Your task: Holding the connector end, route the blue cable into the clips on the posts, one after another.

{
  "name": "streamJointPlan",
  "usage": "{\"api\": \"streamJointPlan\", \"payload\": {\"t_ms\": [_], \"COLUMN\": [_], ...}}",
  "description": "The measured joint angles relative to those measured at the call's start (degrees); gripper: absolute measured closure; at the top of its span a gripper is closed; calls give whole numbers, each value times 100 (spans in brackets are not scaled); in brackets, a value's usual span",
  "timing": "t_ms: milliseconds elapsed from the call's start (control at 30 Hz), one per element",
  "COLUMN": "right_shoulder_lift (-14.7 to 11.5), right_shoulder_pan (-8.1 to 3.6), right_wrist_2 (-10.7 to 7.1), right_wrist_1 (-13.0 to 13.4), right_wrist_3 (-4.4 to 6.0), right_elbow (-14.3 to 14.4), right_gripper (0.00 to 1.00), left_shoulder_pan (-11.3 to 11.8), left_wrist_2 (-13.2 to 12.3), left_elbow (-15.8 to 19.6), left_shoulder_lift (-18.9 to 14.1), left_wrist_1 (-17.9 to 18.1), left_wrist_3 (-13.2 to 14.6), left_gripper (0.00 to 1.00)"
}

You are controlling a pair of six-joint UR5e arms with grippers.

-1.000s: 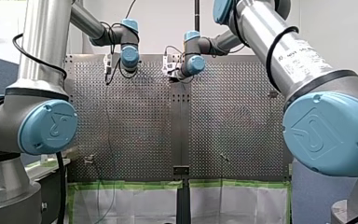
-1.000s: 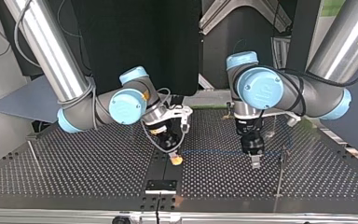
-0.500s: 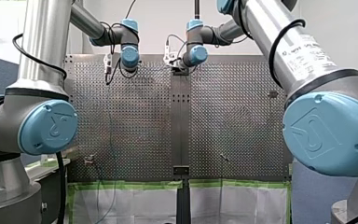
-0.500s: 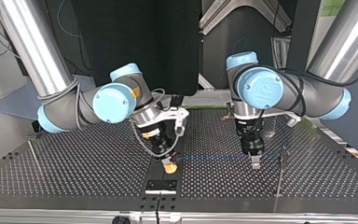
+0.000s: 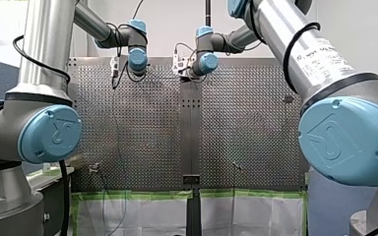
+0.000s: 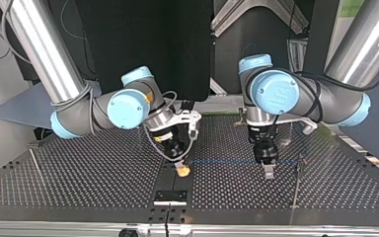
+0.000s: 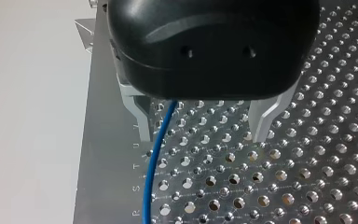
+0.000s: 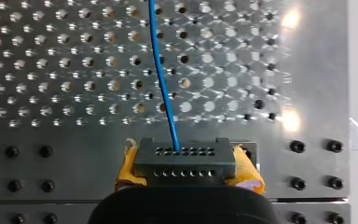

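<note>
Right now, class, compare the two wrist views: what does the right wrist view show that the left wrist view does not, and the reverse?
Only the right wrist view: a grey connector with rows of small holes, clamped between the yellow pads of my right tool. Only the left wrist view: the metal fingers of my left tool standing apart, and letters stamped along the plate's edge. Both: the blue cable over the perforated table.

Right wrist view: hard glare spots on bench (image 8: 307, 70), blue cable (image 8: 160, 70) sharp. Top view: backdrop dark.
</note>
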State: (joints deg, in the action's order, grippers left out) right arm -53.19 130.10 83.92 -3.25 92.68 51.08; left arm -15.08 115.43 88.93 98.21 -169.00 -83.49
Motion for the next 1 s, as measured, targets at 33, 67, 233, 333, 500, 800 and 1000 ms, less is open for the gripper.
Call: {"api": "streamJointPlan", "payload": {"t_ms": [33, 67, 233, 333, 500, 800, 1000], "right_shoulder_lift": [5, 8, 15, 15, 18, 21, 21], "right_shoulder_pan": [0, 1, 2, 2, 2, 3, 1], "right_wrist_2": [-1, -2, 1, -1, -5, -6, -6], "right_wrist_1": [0, 0, 0, 1, 0, 1, 1], "right_wrist_3": [-7, -11, -23, -25, -28, -29, -30], "right_elbow": [9, 13, 22, 23, 23, 22, 22], "right_gripper": [100, 100, 100, 100, 100, 100, 100], "left_shoulder_pan": [0, -1, -2, -4, -5, 7, 9], "left_wrist_2": [-1, -3, -12, -36, -50, -42, -58], "left_elbow": [0, 0, 0, 2, 1, 0, 0], "left_shoulder_lift": [0, 0, 0, 0, -19, -166, -174], "left_wrist_1": [-1, -1, 3, 13, 98, 471, 505], "left_wrist_3": [0, 0, 4, 16, 49, 11, -13], "left_gripper": [0, 0, 0, 9, 90, 100, 100]}}
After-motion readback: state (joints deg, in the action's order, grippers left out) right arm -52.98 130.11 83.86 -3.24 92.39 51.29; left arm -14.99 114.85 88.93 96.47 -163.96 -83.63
